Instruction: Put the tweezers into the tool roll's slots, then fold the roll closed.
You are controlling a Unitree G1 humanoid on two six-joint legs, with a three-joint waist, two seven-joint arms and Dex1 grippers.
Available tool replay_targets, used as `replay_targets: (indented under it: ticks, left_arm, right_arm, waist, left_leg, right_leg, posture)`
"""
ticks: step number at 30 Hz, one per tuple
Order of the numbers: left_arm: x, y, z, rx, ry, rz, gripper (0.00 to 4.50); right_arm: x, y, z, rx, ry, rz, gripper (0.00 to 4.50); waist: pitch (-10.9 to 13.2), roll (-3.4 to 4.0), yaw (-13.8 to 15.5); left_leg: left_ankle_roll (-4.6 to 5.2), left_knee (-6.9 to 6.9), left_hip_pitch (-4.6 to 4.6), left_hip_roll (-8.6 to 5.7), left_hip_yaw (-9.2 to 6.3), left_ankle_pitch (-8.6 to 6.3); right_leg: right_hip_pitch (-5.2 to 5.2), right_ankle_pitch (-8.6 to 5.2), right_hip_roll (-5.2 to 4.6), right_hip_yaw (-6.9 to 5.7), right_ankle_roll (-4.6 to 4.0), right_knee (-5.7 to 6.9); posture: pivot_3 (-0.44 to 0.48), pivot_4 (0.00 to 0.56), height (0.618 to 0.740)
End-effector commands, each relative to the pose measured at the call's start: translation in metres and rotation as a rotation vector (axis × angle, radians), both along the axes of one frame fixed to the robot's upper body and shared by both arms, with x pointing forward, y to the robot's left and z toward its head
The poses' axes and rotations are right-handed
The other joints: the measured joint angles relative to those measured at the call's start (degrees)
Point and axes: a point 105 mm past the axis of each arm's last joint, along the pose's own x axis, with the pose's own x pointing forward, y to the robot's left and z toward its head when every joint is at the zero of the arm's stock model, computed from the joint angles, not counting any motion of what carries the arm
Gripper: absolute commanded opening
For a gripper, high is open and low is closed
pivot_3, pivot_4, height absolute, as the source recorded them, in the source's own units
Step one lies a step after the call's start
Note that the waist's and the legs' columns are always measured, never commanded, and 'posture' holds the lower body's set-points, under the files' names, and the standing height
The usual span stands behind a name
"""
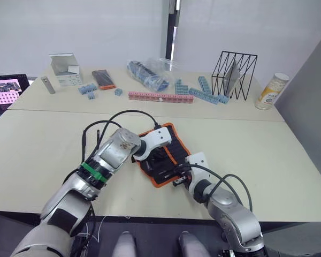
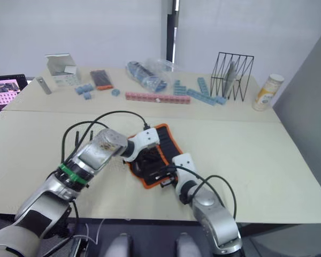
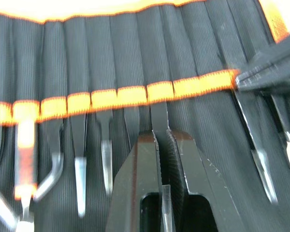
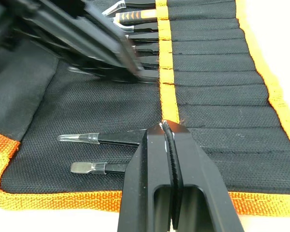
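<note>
The tool roll point(image 1: 174, 140) lies open on the near table, black with orange edging and an orange centre strip point(image 4: 163, 63). Several black tweezers point(image 3: 105, 159) sit in its slots point(image 3: 130, 53). My left gripper point(image 1: 154, 159) is over the middle of the roll, shut on one tweezer point(image 3: 159, 113) just below the strip. My right gripper point(image 1: 176, 180) is at the roll's near end, shut, with its tips on the strip where a capped tweezer point(image 4: 111, 138) enters a slot. A second capped tweezer point(image 4: 94, 167) lies beside it.
On the far table are a pink block strip point(image 1: 160, 97), blue blocks point(image 1: 206, 91), a wire rack point(image 1: 234, 75), a can point(image 1: 272, 91), a plastic bag point(image 1: 147, 74), a small black pack point(image 1: 103, 78), a white box point(image 1: 64, 68) and a laptop point(image 1: 5, 91).
</note>
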Motion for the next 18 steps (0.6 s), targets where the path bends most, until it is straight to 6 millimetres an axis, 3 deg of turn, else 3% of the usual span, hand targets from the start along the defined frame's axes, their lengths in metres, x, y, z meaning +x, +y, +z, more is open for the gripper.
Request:
replay_targets:
  ticks: [1,10,12,13,18]
  left_arm:
    - [0.011,-0.004,-0.004,0.038,-0.058,0.003,0.01]
    - [0.008,0.008,-0.004,0.013,-0.047,0.017,0.01]
    - [0.007,0.013,0.003,-0.014,-0.051,0.033,0.89]
    - [0.007,0.017,0.008,-0.023,-0.055,0.035,1.06]
    - [0.001,0.028,0.016,-0.052,-0.07,0.055,2.74]
  right_arm:
    - [-0.005,-0.001,-0.015,-0.024,0.066,-0.008,0.0]
    - [-0.004,-0.007,-0.014,-0.033,0.065,-0.019,0.0]
    - [-0.004,-0.006,-0.014,-0.034,0.065,-0.014,0.0]
    - [-0.003,-0.005,-0.015,-0.035,0.066,-0.008,0.0]
    - [-0.004,-0.003,-0.016,-0.038,0.071,0.007,0.0]
  waist:
    - [0.0,0.02,0.4]
    - [0.0,0.02,0.5]
    - [0.0,0.02,0.4]
    - [0.0,0.03,0.3]
    - [0.0,0.03,-0.4]
  left_leg:
    - [0.0,0.0,0.0,0.0,0.0,0.0]
    - [0.07,0.12,0.05,0.0,0.0,0.04]
    - [0.08,0.1,0.05,0.0,0.01,0.05]
    - [0.08,0.1,0.05,0.0,0.01,0.05]
    - [0.1,0.0,0.03,0.0,0.0,0.06]
  right_leg:
    - [0.0,0.0,0.0,0.0,0.0,0.0]
    - [0.07,-0.01,0.01,0.04,0.01,0.02]
    - [0.06,0.0,0.01,0.04,0.01,0.02]
    - [0.06,0.0,0.01,0.04,0.01,0.02]
    - [0.03,0.0,0.01,0.04,0.01,0.06]
  posture:
    - [0.0,0.15,0.663]
    - [0.0,0.15,0.663]
    - [0.0,0.15,0.663]
    - [0.0,0.15,0.663]
    - [0.0,0.15,0.663]
